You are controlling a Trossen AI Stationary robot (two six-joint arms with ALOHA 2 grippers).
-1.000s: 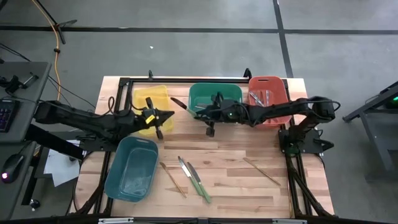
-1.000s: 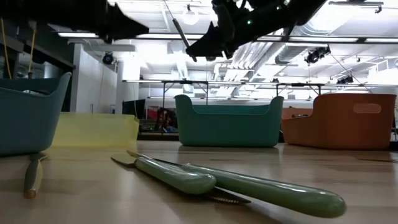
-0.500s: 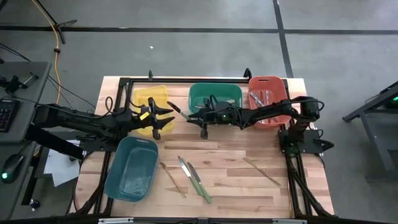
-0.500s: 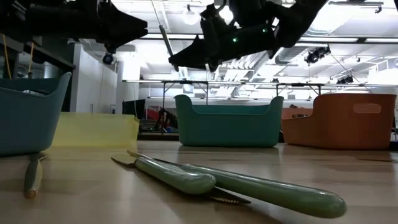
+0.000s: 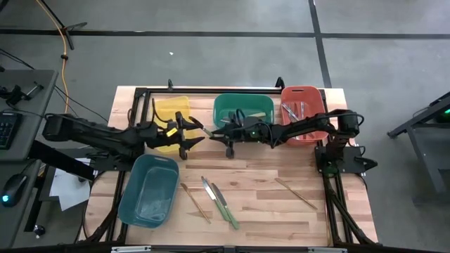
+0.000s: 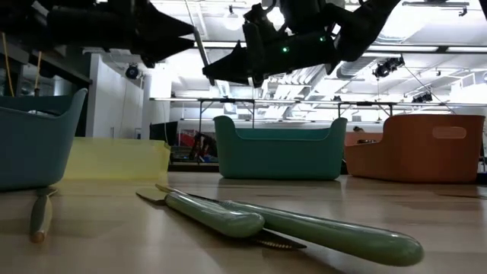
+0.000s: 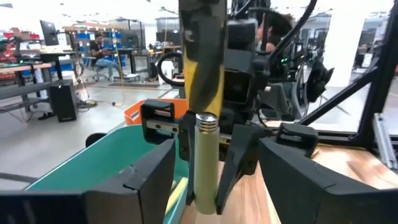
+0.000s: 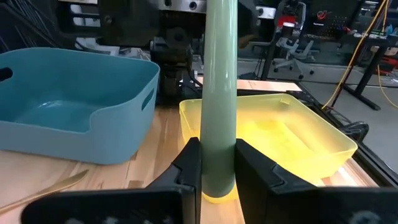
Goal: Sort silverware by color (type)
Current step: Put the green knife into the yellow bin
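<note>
My right gripper (image 5: 213, 131) is shut on a green-handled utensil (image 5: 200, 124) in the air between the yellow bin (image 5: 171, 111) and the green bin (image 5: 243, 107). The utensil runs from it toward my left gripper (image 5: 191, 132), which is open and faces it. In the left wrist view the utensil (image 7: 207, 155) shows between my open left fingers; I see no touch. Two green-handled knives (image 5: 223, 202) and two wooden utensils (image 5: 195, 202) (image 5: 295, 193) lie flat on the table's near half. My right gripper pinches the utensil's green handle near its butt end (image 8: 217, 177) between its two fingers (image 8: 189, 165). The fingers come level from the table's right side, and the utensil runs on past them toward the left. It is lifted clear of table and bins.
A teal-blue bin (image 5: 149, 190) stands at the near left. The red bin (image 5: 304, 112) at the far right holds silver utensils. A black frame (image 5: 232, 90) runs round the table's far edge. Bare wood lies between the bins and the loose utensils.
My left gripper has opened and gone from over the yellow bin toward the table's right, up to the utensil. My right gripper has carried the green-handled utensil from in front of the green bin toward the table's left, staying shut on it.
</note>
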